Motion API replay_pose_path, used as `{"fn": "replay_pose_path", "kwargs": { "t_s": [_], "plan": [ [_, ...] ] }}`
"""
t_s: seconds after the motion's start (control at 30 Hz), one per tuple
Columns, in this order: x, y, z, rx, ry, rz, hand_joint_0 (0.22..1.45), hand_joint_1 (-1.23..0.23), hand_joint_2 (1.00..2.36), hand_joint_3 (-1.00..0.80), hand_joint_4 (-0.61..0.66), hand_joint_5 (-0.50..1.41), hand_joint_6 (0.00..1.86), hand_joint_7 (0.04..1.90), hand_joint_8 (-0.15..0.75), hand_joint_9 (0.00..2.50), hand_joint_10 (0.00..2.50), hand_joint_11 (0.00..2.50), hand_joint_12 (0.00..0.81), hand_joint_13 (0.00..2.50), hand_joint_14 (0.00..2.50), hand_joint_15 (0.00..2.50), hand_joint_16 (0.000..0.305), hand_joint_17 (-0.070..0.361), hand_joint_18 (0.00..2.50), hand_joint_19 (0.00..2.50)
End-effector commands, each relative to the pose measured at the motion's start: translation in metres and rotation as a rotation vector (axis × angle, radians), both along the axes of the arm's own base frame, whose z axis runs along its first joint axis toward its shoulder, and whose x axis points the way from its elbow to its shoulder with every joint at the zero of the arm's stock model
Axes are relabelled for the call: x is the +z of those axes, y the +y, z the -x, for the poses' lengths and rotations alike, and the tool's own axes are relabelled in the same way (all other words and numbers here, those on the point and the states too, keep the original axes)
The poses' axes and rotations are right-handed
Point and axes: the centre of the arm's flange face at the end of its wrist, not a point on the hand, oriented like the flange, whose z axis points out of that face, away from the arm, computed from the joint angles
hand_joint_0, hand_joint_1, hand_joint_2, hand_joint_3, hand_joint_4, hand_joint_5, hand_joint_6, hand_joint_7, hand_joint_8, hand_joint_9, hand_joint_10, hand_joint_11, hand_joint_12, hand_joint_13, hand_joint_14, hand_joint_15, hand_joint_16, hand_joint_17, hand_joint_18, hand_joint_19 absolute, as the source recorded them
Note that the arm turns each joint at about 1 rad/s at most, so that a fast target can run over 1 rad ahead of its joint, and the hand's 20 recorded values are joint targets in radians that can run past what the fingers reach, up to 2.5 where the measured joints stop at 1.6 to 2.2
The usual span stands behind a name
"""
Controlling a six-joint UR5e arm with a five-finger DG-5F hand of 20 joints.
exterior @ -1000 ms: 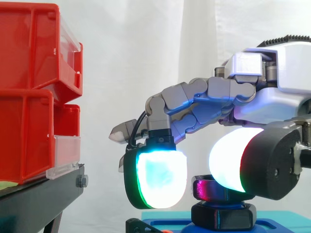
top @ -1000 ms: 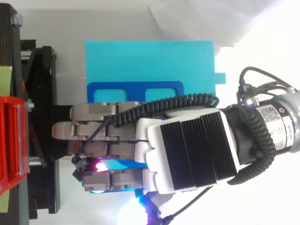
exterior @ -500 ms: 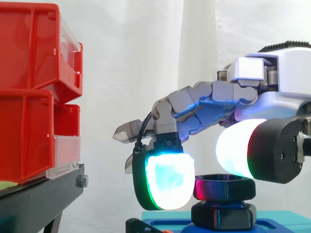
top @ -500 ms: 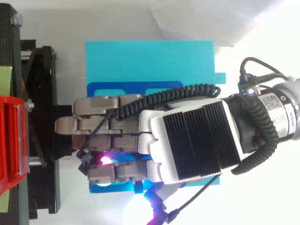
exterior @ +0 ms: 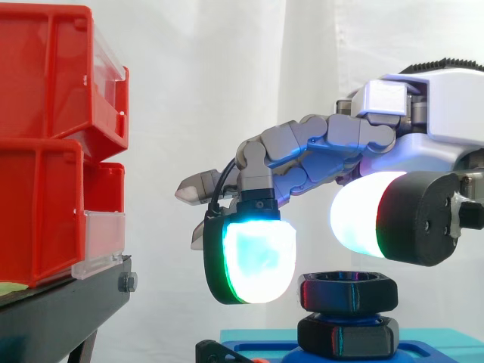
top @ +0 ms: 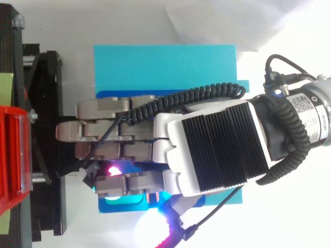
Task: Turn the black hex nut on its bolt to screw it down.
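Hand [exterior: 333, 147] above black hex nut [exterior: 347, 293], fingers [exterior: 257, 261] wide, holding nothing. I'd guess nut rigid, slick; pinch opposite flats.

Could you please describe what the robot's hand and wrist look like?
The hand has grey metallic segmented fingers on a white housing, with a black ribbed panel on its back. Its thick fingertip pads glow white-cyan, edged green, set in black shells. The wrist is black and carries a white printed label.

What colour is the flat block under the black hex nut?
Light cyan; the flat rectangular block shows best in the top view.
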Motion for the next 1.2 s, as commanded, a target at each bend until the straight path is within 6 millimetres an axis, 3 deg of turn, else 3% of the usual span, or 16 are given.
{"fn": "replay_pose_path", "kwargs": {
  "t_s": [0.0, 0.03, 0.2, 0.7, 0.93, 1.17],
  "plan": [
    [0.0, -0.003, 0.0, -0.005, -0.002, 0.005, 0.53, -0.25, 1.0, -0.5, 0.27, -0.08, 0.56, 1.21, 0.292, 0.56, 0.0, 0.21, 0.346, 0.2, 0.0, 0.06, 0.049, 0.11, 0.07, 0.19],
    [-0.01, -0.004, -0.001, -0.006, 0.011, 0.006, 0.52, -0.25, 1.0, -0.5, 0.27, -0.08, 0.56, 1.21, 0.292, 0.56, 0.0, 0.21, 0.346, 0.2, 0.0, 0.06, 0.049, 0.11, 0.07, 0.19],
    [-0.024, -0.01, -0.006, 0.007, 0.007, 0.002, 0.53, -0.25, 1.0, -0.5, 0.27, -0.08, 0.56, 1.21, 0.294, 0.56, 0.0, 0.21, 0.346, 0.2, 0.0, 0.06, 0.049, 0.11, 0.07, 0.19],
    [-0.016, -0.007, -0.008, 0.03, -0.005, -0.004, 0.53, -0.25, 1.0, -0.5, 0.27, -0.08, 0.57, 1.21, 0.293, 0.55, 0.0, 0.21, 0.346, 0.21, 0.0, 0.06, 0.049, 0.109, 0.07, 0.19],
    [-0.016, -0.008, -0.007, 0.042, 0.004, -0.013, 0.53, -0.25, 1.0, -0.5, 0.27, -0.1, 0.66, 1.1, 0.299, 0.58, 0.0, 0.22, 0.348, 0.22, 0.0, 0.07, 0.049, 0.11, 0.08, 0.19],
    [0.0, -0.01, -0.013, 0.076, -0.018, -0.009, 0.53, -0.26, 1.0, -0.5, 0.27, -0.1, 0.7, 1.03, 0.301, 0.58, 0.01, 0.23, 0.348, 0.22, 0.0, 0.07, 0.049, 0.11, 0.09, 0.2]
  ]
}}
